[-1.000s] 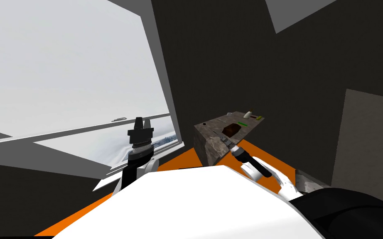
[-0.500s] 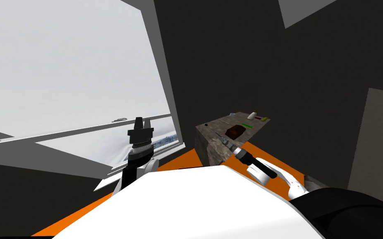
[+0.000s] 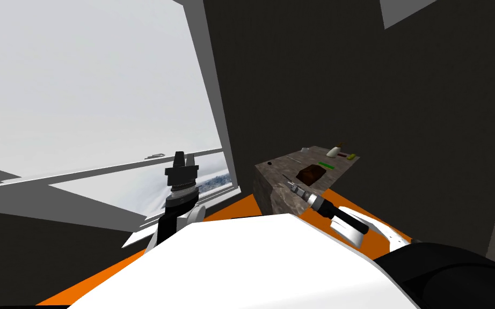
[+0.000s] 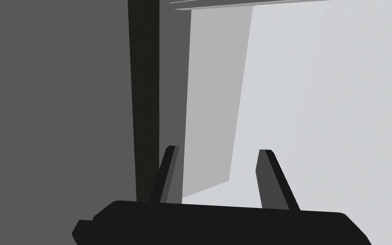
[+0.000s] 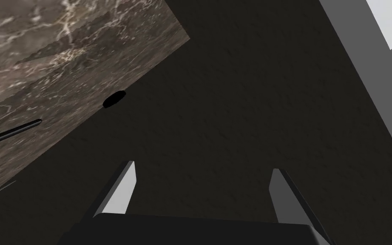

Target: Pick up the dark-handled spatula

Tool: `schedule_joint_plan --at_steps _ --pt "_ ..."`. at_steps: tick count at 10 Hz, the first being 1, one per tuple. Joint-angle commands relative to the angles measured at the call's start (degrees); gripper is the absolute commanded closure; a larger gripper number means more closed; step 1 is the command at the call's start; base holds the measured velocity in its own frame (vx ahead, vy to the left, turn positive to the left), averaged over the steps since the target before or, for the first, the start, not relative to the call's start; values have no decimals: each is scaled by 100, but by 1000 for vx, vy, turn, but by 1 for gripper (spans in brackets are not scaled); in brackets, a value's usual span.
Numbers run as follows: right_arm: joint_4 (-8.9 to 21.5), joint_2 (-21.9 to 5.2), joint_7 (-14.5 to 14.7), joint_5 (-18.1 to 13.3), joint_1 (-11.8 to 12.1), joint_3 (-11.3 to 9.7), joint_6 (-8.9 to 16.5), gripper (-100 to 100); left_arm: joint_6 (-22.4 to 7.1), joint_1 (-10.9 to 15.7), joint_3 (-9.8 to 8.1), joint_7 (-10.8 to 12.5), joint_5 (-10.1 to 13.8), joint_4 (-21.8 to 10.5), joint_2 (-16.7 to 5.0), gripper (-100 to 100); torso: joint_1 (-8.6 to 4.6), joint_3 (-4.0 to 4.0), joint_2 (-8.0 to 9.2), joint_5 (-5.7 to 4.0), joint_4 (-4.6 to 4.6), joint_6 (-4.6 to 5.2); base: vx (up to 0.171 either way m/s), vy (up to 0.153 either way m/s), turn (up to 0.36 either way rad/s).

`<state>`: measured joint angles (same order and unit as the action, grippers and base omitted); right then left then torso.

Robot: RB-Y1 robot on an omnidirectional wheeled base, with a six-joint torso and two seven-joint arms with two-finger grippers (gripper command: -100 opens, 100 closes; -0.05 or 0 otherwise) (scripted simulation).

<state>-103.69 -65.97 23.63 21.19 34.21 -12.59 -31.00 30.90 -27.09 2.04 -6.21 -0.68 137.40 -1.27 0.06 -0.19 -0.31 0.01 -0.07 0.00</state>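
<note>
The right gripper (image 5: 203, 166) and left gripper (image 4: 218, 149) hold their fingers apart. Best to swing the right toward the thin dark handle (image 5: 10, 129) at mid-left, straddling it squarely.

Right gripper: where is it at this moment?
In the head view the right gripper sits right of centre, fingers open, at the near end of the marbled counter, nearer me than the small black disc and the brown block on it.

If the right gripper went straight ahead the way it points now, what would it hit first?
Probably the dark wall: it lies straight ahead of the right gripper, between its open fingers. The marbled counter sits off to one side of that line, though depth is hard to judge.
</note>
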Motion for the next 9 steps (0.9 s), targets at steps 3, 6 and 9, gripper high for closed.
schedule_joint_plan --at_steps 3,6,9 --pt "307 -605 334 212 168 -319 30 -100 0 0 0 0 0 0 0 0 1 0 -1 0 0 0 86 17 63" --pt "469 -1104 471 308 234 -464 24 -100 0 0 0 0 0 0 0 0 0 1 1 -1 0 0 73 12 50" --pt "779 -1638 738 483 361 -747 18 -100 0 0 0 0 0 0 0 0 4 1 2 0 0 1 81 15 56"
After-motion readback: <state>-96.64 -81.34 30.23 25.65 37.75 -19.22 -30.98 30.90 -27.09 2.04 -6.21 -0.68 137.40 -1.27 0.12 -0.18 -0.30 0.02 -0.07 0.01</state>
